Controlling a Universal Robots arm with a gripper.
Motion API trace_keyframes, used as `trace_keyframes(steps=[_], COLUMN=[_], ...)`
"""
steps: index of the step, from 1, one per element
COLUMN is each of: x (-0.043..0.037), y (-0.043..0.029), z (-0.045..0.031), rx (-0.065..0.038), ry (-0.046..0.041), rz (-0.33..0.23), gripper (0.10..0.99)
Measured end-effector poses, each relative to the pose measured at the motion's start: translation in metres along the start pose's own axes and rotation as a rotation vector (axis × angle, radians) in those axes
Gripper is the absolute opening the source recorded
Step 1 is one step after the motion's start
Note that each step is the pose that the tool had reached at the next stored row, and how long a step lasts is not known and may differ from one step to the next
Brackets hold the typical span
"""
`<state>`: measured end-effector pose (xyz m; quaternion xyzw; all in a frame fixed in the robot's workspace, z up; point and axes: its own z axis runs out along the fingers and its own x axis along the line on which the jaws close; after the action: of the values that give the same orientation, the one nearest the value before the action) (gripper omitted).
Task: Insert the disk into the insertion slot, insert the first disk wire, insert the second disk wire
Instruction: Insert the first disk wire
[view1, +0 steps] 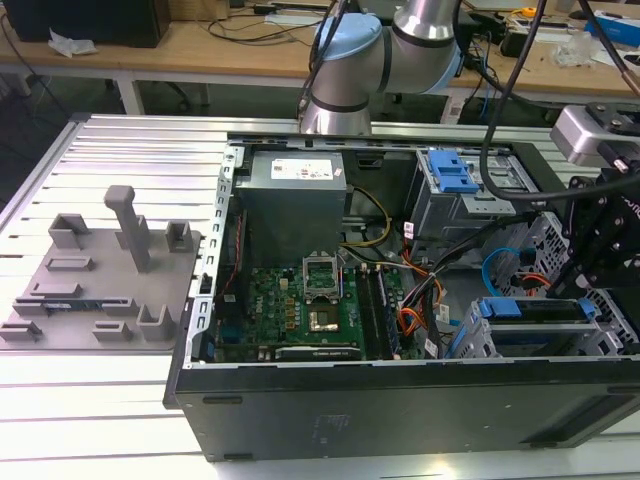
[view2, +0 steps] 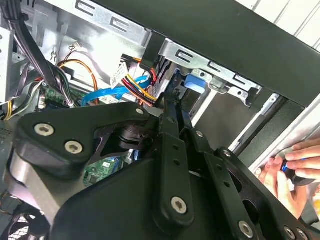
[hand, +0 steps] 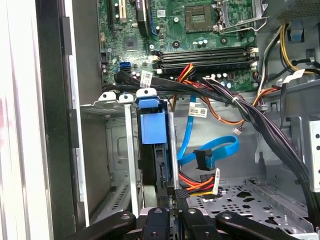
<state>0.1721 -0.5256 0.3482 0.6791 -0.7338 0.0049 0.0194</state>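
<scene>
The disk (hand: 152, 127) sits in its blue carrier inside the insertion slot (hand: 117, 150), a grey perforated cage at the case's front corner. The exterior view shows the disk (view1: 530, 308) in that slot (view1: 478, 338) at the lower right. My gripper (hand: 175, 200) is right behind the disk's rear end, shut on the black plug (hand: 182, 192) of a red, yellow and black disk wire. A blue flat disk wire (hand: 210, 150) with a black plug lies loose beside it. The black gripper (view1: 590, 270) hangs over that corner, its body (view2: 170, 100) reaching toward the blue carrier (view2: 192, 82).
The open computer case (view1: 400, 400) holds a motherboard (view1: 300, 305), a power supply (view1: 295, 185) and a taller cage with a blue latch (view1: 452, 172). Thick black cable bundles (hand: 260, 120) cross nearby. A person's hand (view2: 295, 170) is outside the case. A grey fixture plate (view1: 100, 280) lies at the exterior view's left.
</scene>
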Motion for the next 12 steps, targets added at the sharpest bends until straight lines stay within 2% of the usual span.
trace_keyframes(steps=[3,12], x=[0.0001,0.0016], y=[0.0000,-0.0001], z=[0.0000,0.0002], rx=[0.001,0.001], ry=[0.0002,0.0002], rz=[-0.016,-0.017], gripper=[0.165,0.165])
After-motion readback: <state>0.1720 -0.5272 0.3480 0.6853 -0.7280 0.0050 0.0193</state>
